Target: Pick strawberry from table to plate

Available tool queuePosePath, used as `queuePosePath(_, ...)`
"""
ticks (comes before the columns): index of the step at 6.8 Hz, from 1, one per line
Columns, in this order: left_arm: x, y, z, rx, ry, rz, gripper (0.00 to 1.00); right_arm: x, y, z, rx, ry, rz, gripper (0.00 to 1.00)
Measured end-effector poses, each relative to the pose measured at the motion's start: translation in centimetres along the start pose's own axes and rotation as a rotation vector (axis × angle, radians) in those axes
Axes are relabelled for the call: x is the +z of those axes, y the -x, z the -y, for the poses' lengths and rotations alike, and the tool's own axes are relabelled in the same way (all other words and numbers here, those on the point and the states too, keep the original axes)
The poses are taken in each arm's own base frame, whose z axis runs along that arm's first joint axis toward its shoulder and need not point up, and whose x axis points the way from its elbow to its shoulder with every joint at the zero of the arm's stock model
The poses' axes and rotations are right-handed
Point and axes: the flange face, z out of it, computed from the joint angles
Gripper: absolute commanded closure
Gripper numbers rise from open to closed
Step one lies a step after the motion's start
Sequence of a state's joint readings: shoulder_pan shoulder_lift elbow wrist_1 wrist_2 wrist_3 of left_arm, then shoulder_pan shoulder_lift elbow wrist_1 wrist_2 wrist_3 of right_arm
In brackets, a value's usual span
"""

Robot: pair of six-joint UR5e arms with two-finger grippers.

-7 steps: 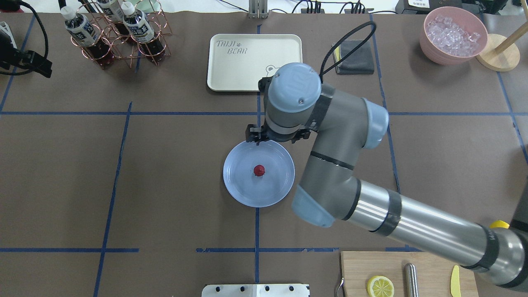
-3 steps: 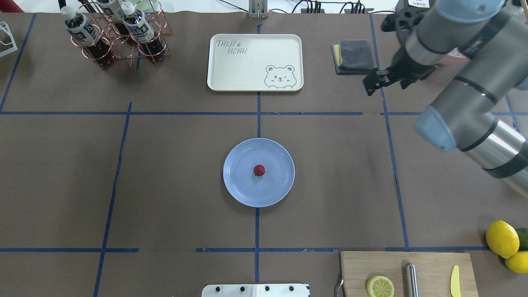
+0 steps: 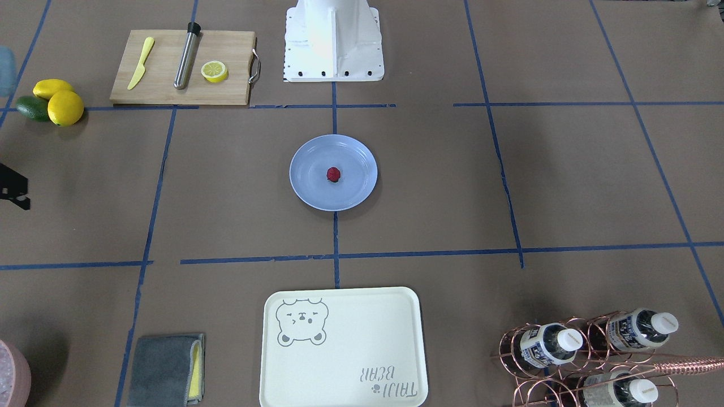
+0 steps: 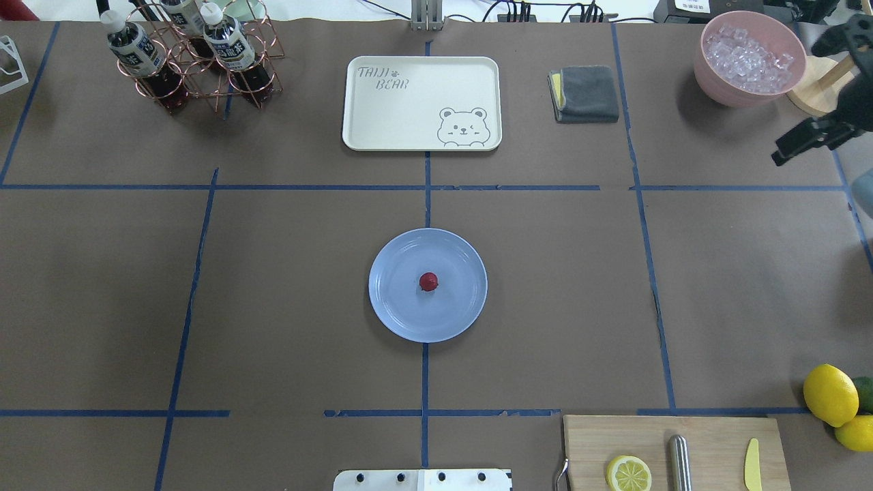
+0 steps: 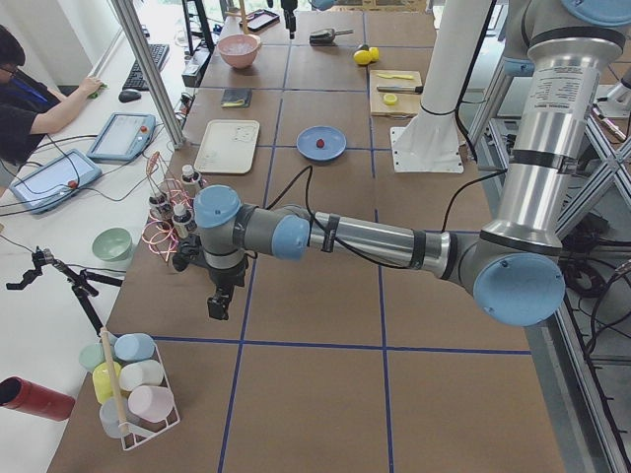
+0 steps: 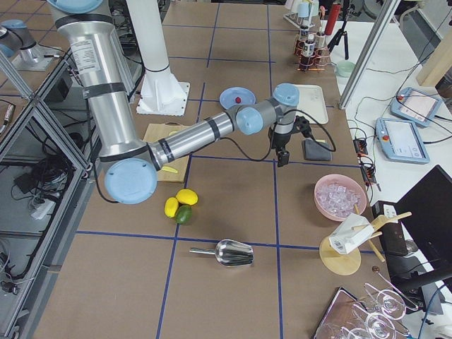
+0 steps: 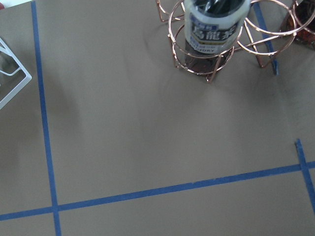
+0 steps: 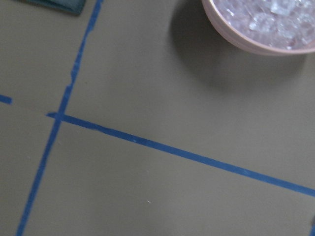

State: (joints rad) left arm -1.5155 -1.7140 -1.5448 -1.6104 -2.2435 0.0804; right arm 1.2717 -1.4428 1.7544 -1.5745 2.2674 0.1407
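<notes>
The strawberry (image 4: 428, 281) (image 3: 333, 174) lies near the middle of the light-blue plate (image 4: 402, 317) (image 3: 308, 189), which rests on the brown-paper table (image 4: 273, 286). Nothing touches either one. My right gripper (image 4: 782, 154) (image 6: 282, 159) hangs far to the right, near the pink bowl, well away from the plate; its jaws stand open. My left gripper (image 5: 217, 307) shows only in the exterior left view, beside the bottle rack, and it is open. Neither wrist view shows any fingers.
A cream bear tray (image 4: 421, 102) and a grey cloth (image 4: 585, 93) lie behind the plate. Bottles in a copper rack (image 4: 194, 58) stand far left, a pink bowl of ice (image 4: 749, 58) far right. The cutting board (image 4: 709, 436) and lemons (image 4: 830, 394) sit near right.
The right arm has pulled away from above the plate, swinging right to the table's far right edge. The strawberry stays on the plate, unmoved.
</notes>
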Motion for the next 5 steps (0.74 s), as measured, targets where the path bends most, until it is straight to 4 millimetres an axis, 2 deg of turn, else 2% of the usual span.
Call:
queuePosePath(1, 0.5, 1.6, -1.4, -0.017, 0.011, -0.004, 0.00, 0.1, -5.1, -3.9, 0.010, 0.020, 0.007, 0.00)
queuePosePath(2, 1.4, 3.2, -3.6, -0.047, 0.025, -0.023, 0.00, 0.5, -8.7, -7.5, 0.045, 0.039, 0.039, 0.00)
queuePosePath(3, 2.5, 4.3, -6.3, -0.074, 0.032, -0.057, 0.00, 1.0, -11.3, -10.0, 0.095, 0.049, 0.076, 0.00)
queuePosePath(4, 3.1, 4.8, -7.8, -0.083, 0.032, -0.072, 0.00, 1.4, -12.5, -10.6, 0.119, 0.052, 0.094, 0.00)
queuePosePath(5, 3.4, 5.0, -8.5, -0.090, 0.034, -0.078, 0.00, 0.9, -13.3, -10.7, 0.134, 0.037, 0.106, 0.00)
